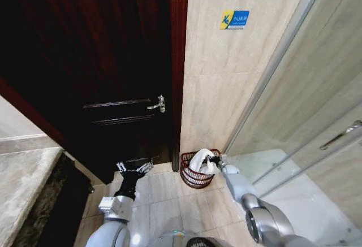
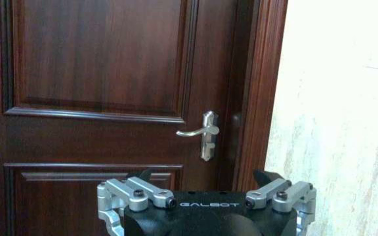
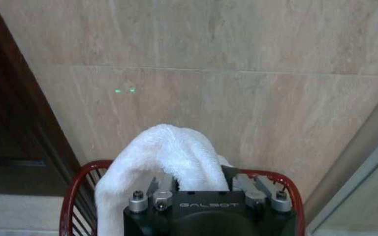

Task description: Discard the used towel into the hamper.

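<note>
While the right gripper (image 1: 216, 160) hangs over the rim of the hamper (image 1: 192, 178), its jaws are opening to let go of the white towel (image 1: 202, 162), which arches up out of them and drapes down inside the basket. In the right wrist view the towel (image 3: 166, 157) rises as a thick folded hump directly ahead of the right gripper (image 3: 205, 189), between the two metal fingers (image 3: 163, 196), and one end trails down past the red rim of the hamper (image 3: 77, 196). The hamper stands on the tiled floor (image 1: 164, 187) in the corner, at about five o'clock from the wooden door's handle (image 1: 158, 105), against the beige tiled wall (image 1: 226, 89) and next to the glass shower door (image 1: 317, 122).

The left gripper (image 1: 134, 168) sits at about nine o'clock from the hamper, well apart from it, pointing at the dark wooden door (image 1: 102, 60). Its jaws are spread wide and hold nothing; in the left wrist view the left gripper (image 2: 205, 183) shows its two dark fingertips (image 2: 145, 175) far apart, with the door handle (image 2: 202, 132) beyond them.

The word "GALBOT" is printed on each gripper body. A blue and yellow sign (image 1: 234, 19) is fixed high on the wall at about twelve o'clock from the hamper; its writing is too small to read.

There is one hamper, one towel, two door handles and one sign.
</note>
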### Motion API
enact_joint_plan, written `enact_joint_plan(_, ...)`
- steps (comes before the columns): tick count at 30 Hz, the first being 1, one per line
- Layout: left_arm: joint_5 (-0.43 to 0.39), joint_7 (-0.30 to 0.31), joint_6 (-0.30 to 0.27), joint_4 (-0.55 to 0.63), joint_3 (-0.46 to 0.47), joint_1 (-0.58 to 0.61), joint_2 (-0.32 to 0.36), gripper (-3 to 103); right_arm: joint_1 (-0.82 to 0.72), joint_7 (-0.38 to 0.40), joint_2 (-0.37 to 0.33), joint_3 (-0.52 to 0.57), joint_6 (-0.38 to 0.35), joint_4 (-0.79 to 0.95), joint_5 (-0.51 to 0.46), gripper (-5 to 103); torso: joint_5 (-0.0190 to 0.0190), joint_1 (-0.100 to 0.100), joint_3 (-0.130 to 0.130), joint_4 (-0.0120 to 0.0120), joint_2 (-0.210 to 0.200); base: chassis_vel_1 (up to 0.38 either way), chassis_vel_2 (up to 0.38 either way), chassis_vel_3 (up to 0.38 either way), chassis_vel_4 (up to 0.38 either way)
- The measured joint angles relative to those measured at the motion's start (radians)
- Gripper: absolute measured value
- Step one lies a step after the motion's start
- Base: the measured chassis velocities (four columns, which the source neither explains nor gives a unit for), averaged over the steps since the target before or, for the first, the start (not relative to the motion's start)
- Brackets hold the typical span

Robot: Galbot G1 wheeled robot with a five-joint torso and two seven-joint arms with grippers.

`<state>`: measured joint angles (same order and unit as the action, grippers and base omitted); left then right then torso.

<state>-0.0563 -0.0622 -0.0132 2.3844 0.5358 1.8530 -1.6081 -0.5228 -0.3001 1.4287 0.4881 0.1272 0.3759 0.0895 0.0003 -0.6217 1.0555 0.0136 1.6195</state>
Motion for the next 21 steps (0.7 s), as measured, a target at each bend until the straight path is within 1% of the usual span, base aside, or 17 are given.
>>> enact_joint_plan(1, 0.000, 0.000, 0.000, 0.000, 0.000, 0.000, 0.000, 100, -0.003, 0.001, -0.001, 0.002, 0.000, 0.006, 0.021, 46, -0.0001, 0.000, 0.000, 0.0002, 0.000, 0.000, 0.000, 0.000, 0.000)
enact_joint_plan(2, 0.000, 0.000, 0.000, 0.000, 0.000, 0.000, 0.000, 100, -0.003, 0.001, -0.001, 0.002, 0.000, 0.006, 0.021, 46, -0.0001, 0.000, 0.000, 0.0002, 0.000, 0.000, 0.000, 0.000, 0.000)
enact_joint_plan(3, 0.000, 0.000, 0.000, 0.000, 0.000, 0.000, 0.000, 100, -0.012, 0.001, -0.006, 0.003, -0.003, 0.018, 0.058, 51, -0.0001, 0.000, 0.000, 0.0001, 0.000, 0.000, 0.000, 0.000, 0.000)
enact_joint_plan(4, 0.000, 0.000, 0.000, 0.000, 0.000, 0.000, 0.000, 100, -0.020, 0.001, -0.012, 0.000, -0.007, 0.028, 0.074, 57, -0.0003, 0.000, 0.000, 0.0000, 0.000, 0.000, 0.000, 0.000, 0.000)
enact_joint_plan(5, 0.000, 0.000, 0.000, 0.000, 0.000, 0.000, 0.000, 100, -0.029, 0.000, -0.019, -0.007, -0.012, 0.040, 0.077, 62, -0.0003, 0.000, 0.000, -0.0002, 0.000, 0.000, 0.000, 0.000, 0.000)
enact_joint_plan(6, 0.000, 0.000, 0.000, 0.000, 0.000, 0.000, 0.000, 100, -0.029, 0.000, -0.019, -0.007, -0.012, 0.040, 0.077, 62, -0.0003, 0.000, 0.000, -0.0002, 0.000, 0.000, 0.000, 0.000, 0.000)
enact_joint_plan(9, 0.000, 0.000, 0.000, 0.000, 0.000, 0.000, 0.000, 100, -0.050, -0.011, -0.035, -0.018, -0.018, 0.067, 0.073, 79, -0.0002, 0.000, 0.000, -0.0003, 0.000, 0.000, 0.000, 0.000, 0.000)
enact_joint_plan(10, 0.000, 0.000, 0.000, 0.000, 0.000, 0.000, 0.000, 100, -0.050, -0.011, -0.035, -0.018, -0.018, 0.067, 0.073, 79, -0.0002, 0.000, 0.000, -0.0003, 0.000, 0.000, 0.000, 0.000, 0.000)
enact_joint_plan(11, 0.000, 0.000, 0.000, 0.000, 0.000, 0.000, 0.000, 100, -0.055, -0.012, -0.038, -0.019, -0.018, 0.076, 0.066, 84, -0.0001, 0.000, 0.000, -0.0002, 0.000, 0.000, 0.000, 0.000, 0.000)
enact_joint_plan(12, 0.000, 0.000, 0.000, 0.000, 0.000, 0.000, 0.000, 100, -0.059, -0.013, -0.041, -0.021, -0.018, 0.086, 0.060, 84, -0.0002, 0.000, 0.000, -0.0002, 0.000, 0.000, 0.000, 0.000, 0.000)
enact_joint_plan(14, 0.000, 0.000, 0.000, 0.000, 0.000, 0.000, 0.000, 100, -0.065, -0.015, -0.046, -0.025, -0.019, 0.101, 0.052, 94, -0.0003, 0.000, 0.000, 0.0000, 0.000, 0.000, 0.000, 0.000, 0.000)
enact_joint_plan(15, 0.000, 0.000, 0.000, 0.000, 0.000, 0.000, 0.000, 100, -0.065, -0.015, -0.046, -0.025, -0.019, 0.101, 0.052, 94, -0.0003, 0.000, 0.000, 0.0000, 0.000, 0.000, 0.000, 0.000, 0.000)
enact_joint_plan(16, 0.000, 0.000, 0.000, 0.000, 0.000, 0.000, 0.000, 100, -0.069, -0.015, -0.050, -0.030, -0.019, 0.111, 0.045, 99, -0.0003, 0.000, 0.000, -0.0001, 0.000, 0.000, 0.000, 0.000, 0.000)
enact_joint_plan(17, 0.000, 0.000, 0.000, 0.000, 0.000, 0.000, 0.000, 100, -0.072, -0.015, -0.052, -0.033, -0.019, 0.118, 0.039, 100, -0.0003, 0.000, 0.000, 0.0000, 0.000, 0.000, 0.000, 0.000, 0.000)
enact_joint_plan(21, 0.000, 0.000, 0.000, 0.000, 0.000, 0.000, 0.000, 100, -0.085, -0.016, -0.056, -0.040, -0.019, 0.137, 0.024, 100, -0.0002, 0.000, 0.000, 0.0000, 0.000, 0.000, 0.000, 0.000, 0.000)
